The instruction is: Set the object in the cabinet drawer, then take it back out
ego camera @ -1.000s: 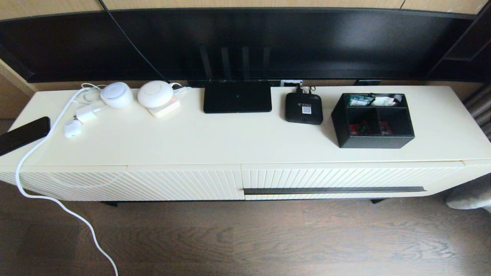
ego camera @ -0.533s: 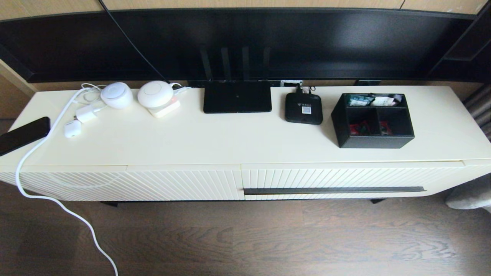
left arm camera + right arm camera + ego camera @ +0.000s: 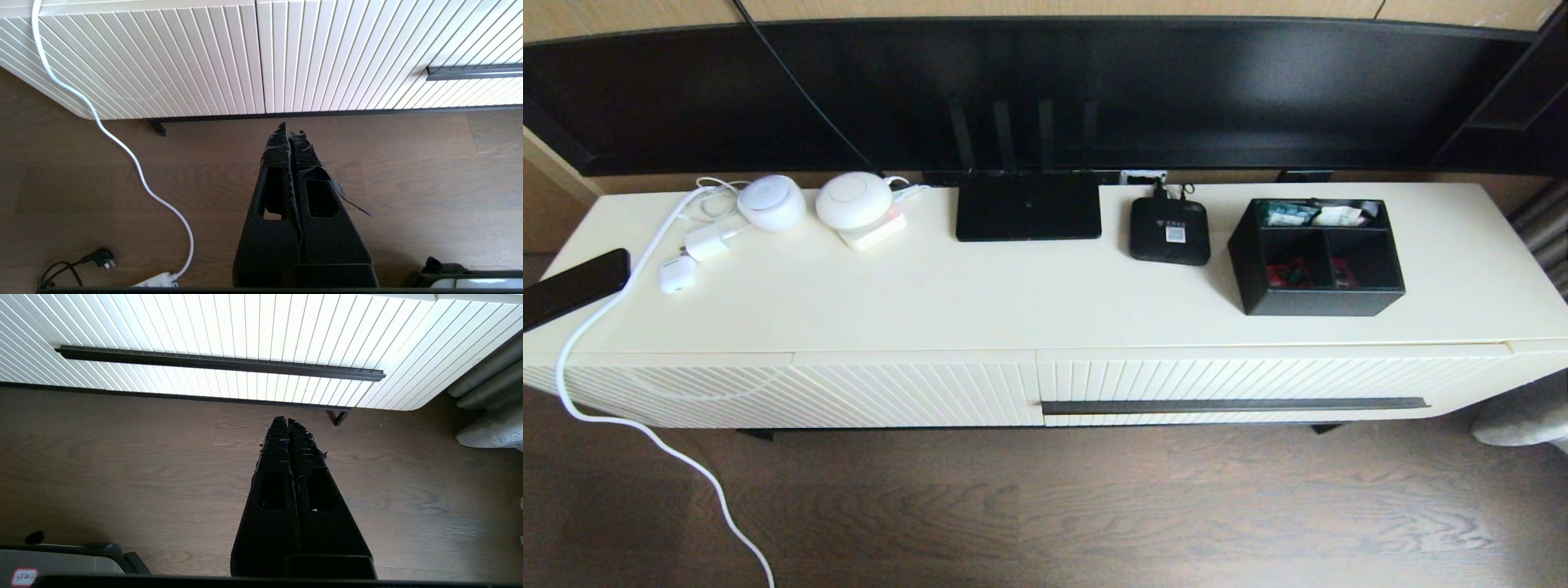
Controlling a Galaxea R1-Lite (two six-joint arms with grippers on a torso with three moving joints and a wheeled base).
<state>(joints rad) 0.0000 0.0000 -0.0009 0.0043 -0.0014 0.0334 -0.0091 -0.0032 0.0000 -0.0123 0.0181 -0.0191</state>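
The black organizer box (image 3: 1316,256) stands on the cabinet top (image 3: 1013,302) at the right, with small red and teal items in its compartments. Below it the cream ribbed drawer (image 3: 1258,380) is closed, its long dark bar handle (image 3: 1233,405) (image 3: 220,363) across the front. Neither arm shows in the head view. My left gripper (image 3: 289,130) hangs shut and empty over the wooden floor, in front of the handle-less ribbed panel (image 3: 163,57). My right gripper (image 3: 286,421) is also shut and empty, high over the floor just before the drawer handle.
On the cabinet top sit a flat black router (image 3: 1027,206), a small black device with a sticker (image 3: 1169,231), two white round gadgets (image 3: 854,200), chargers and a phone (image 3: 572,286). A white cable (image 3: 122,143) trails onto the floor. A grey curtain (image 3: 486,400) hangs at the right.
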